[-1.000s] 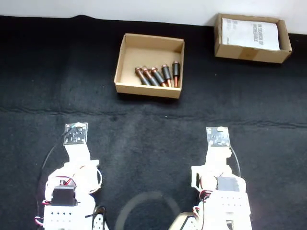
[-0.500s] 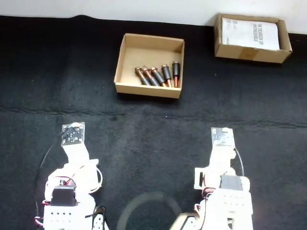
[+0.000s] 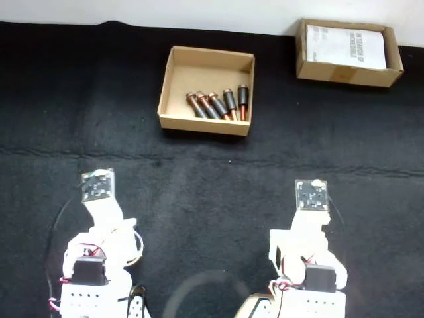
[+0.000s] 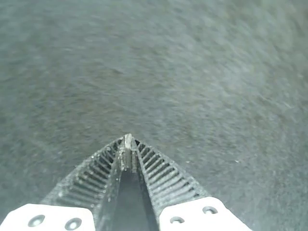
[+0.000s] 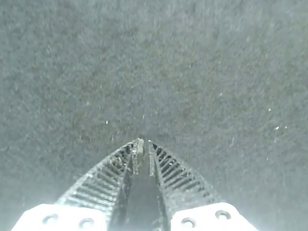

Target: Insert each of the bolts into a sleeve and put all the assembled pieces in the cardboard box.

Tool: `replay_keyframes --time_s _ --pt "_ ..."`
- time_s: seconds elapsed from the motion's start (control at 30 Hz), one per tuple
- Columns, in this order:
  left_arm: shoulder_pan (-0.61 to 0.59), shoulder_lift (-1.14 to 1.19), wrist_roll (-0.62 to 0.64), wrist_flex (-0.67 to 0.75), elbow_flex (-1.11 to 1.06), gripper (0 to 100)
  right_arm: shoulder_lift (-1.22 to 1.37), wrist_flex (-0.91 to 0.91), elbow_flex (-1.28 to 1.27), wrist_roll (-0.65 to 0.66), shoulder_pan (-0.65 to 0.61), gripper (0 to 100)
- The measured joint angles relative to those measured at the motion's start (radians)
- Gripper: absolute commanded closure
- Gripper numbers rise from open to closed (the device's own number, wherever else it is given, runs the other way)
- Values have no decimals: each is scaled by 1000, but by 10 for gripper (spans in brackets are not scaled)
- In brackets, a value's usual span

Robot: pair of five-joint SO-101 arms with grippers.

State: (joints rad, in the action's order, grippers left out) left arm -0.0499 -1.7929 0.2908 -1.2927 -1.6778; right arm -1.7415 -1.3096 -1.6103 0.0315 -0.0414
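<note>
An open cardboard box [image 3: 173, 86] stands at the back centre of the black mat. Several bolts in dark sleeves [image 3: 218, 105] lie side by side on its floor. Both arms sit folded at the near edge, far from the box. The left arm's camera end [image 3: 97, 185] is at the near left, the right arm's camera end [image 3: 311, 195] at the near right. My left gripper [image 4: 127, 143] is shut, its fingertips together over bare mat with nothing held. My right gripper [image 5: 143, 146] is shut and holds nothing, with only a thin slit between its tips.
A second cardboard box [image 3: 301, 66] with a white printed booklet [image 3: 346, 45] in it stands at the back right corner. Black mat [image 3: 218, 192] stretches between the arms and the boxes. A pale wall strip runs along the far edge.
Both arms have stayed at the near edge. The right arm's camera end slid nearer and slightly right; the left arm's shifted slightly left. Box and bolts have not moved.
</note>
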Motion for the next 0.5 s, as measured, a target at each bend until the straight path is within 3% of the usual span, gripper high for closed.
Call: replay_keyframes --time_s 0.5 --pt "106 0 0 11 0 991 -54 54 -64 2 -2 991"
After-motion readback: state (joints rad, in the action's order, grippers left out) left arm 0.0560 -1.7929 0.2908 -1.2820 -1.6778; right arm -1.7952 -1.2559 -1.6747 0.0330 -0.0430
